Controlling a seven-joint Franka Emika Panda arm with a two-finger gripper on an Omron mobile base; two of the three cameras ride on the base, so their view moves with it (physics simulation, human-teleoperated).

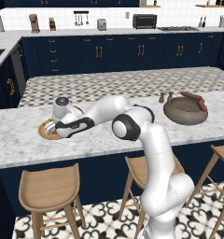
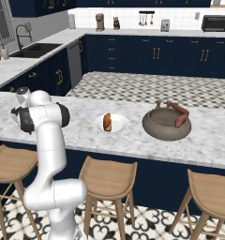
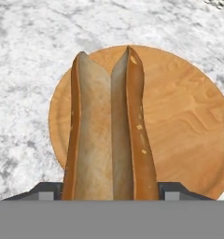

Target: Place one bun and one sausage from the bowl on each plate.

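The bun (image 3: 109,130) is held between the fingers of the gripper (image 1: 52,129), directly over the wooden plate (image 3: 179,126) at the left of the counter (image 1: 20,140). It should be lowered centrally and released only on contact. Count: two plates; one bun held, one on the white plate (image 2: 120,123); two sausages (image 2: 180,114) remain on the bowl (image 2: 166,126), far right.

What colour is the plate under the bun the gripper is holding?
Tan wood with visible grain: the wooden plate, best seen in the hand view beneath the bun.
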